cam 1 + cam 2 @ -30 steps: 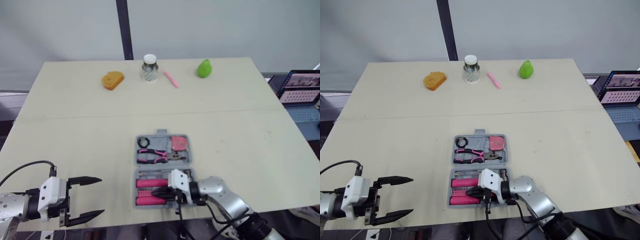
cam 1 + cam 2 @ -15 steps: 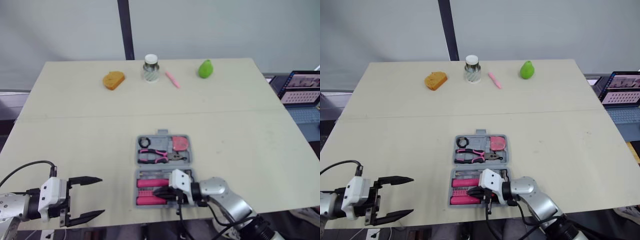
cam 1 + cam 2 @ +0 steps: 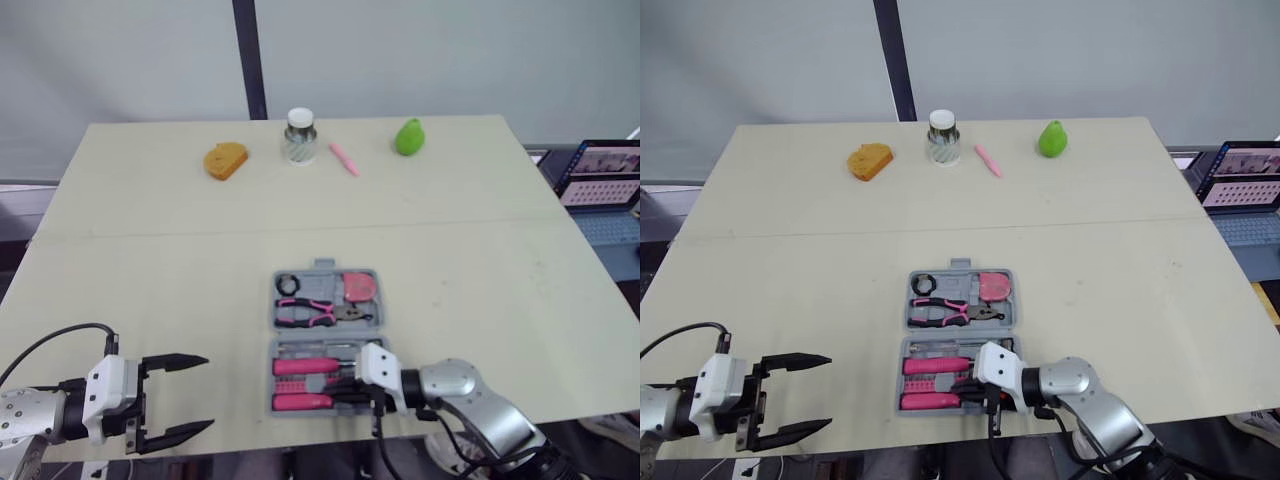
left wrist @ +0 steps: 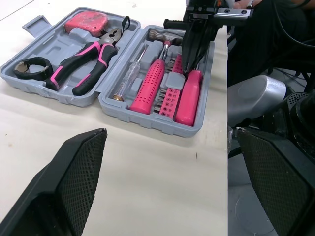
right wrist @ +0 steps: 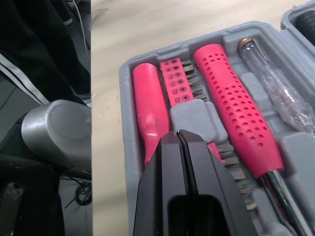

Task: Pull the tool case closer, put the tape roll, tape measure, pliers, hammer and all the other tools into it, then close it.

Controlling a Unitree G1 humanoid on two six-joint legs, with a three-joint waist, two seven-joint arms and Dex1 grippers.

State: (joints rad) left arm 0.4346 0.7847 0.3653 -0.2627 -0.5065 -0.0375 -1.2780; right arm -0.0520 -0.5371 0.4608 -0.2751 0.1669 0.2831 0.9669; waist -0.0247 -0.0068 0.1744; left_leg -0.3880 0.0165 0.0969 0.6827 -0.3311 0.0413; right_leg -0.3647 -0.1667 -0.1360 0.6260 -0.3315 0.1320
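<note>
right end effector (image 5: 178, 133) retreated rightward, clenched | left end effector (image 3: 206, 393) spread | tool case (image 3: 322, 266) lengthwise near-far

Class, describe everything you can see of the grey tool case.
The tool case is grey moulded plastic, lying open near the table's front edge, handle pointing away. Its far half holds tape roll, pliers and tape measure; the near half holds pink-handled tools. The shut right gripper hangs over the near half.

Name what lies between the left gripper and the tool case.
Nothing but bare table lies between the left gripper and the case, as the left eye view shows.
</note>
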